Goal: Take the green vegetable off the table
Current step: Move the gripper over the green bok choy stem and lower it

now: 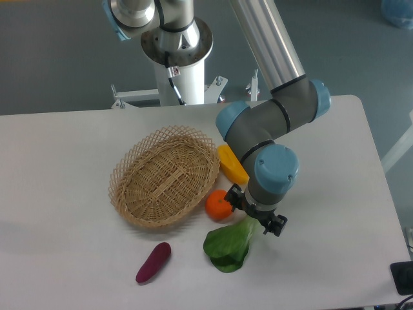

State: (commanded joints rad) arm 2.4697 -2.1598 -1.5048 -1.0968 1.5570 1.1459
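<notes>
Surface [71,194]: white, carrying the whole spread.
Green vegetable [229,244]: lying flat, leaves down-left of the claw, pale stalk running up-right beneath it.
Claw [255,216]: poised over the stalk end; finger spread cannot be told, nothing visibly lifted.
</notes>
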